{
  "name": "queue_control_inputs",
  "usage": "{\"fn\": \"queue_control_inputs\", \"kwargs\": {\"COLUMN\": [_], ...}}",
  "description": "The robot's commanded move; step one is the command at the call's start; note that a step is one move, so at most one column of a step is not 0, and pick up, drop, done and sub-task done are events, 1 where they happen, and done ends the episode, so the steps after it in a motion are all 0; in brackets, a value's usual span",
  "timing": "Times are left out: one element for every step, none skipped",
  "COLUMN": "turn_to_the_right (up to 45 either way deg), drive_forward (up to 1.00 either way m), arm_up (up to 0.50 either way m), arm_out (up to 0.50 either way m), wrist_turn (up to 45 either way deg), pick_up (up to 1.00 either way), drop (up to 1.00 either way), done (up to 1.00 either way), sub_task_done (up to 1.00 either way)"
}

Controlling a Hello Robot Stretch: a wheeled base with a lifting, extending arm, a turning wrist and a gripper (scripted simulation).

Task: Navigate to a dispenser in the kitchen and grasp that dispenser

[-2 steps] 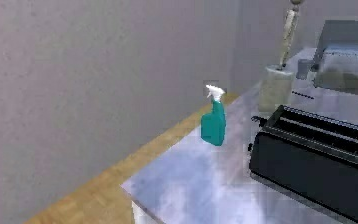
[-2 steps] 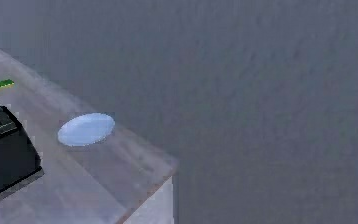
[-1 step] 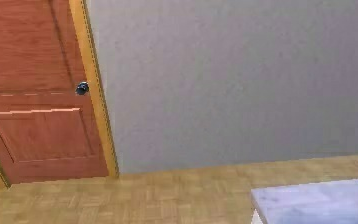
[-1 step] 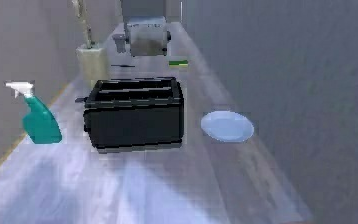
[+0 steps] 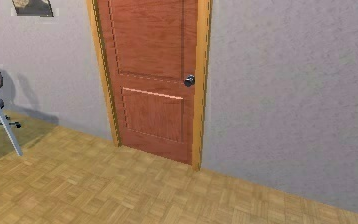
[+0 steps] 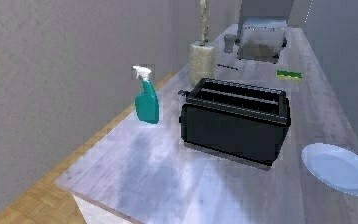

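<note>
The dispenser [image 6: 146, 100] is a teal spray bottle with a white trigger head. It stands upright on the counter, its base flat on the grey top. In the arm side view it is to the left of the black toaster [image 6: 235, 125], near it but not touching, level with the toaster's far end. Its nozzle points away from the toaster.

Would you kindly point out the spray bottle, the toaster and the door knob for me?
spray bottle [image 6: 147, 106]: arm side view, on its teal body.
toaster [image 6: 234, 128]: arm side view, on its black front side.
door knob [image 5: 189, 80]: forward view, on the knob itself.
</note>
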Motion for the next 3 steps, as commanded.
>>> {"fn": "queue_control_inputs", "kwargs": {"turn_to_the_right": [0.0, 0.0, 0.0], "drive_forward": [0.00, 0.00, 0.00], "arm_up": [0.50, 0.38, 0.00], "arm_out": [0.00, 0.00, 0.38], "wrist_turn": [0.0, 0.0, 0.0], "pick_up": [0.00, 0.00, 0.00], "drop": [0.00, 0.00, 0.00], "done": [0.00, 0.00, 0.00], "sub_task_done": [0.00, 0.00, 0.00]}}
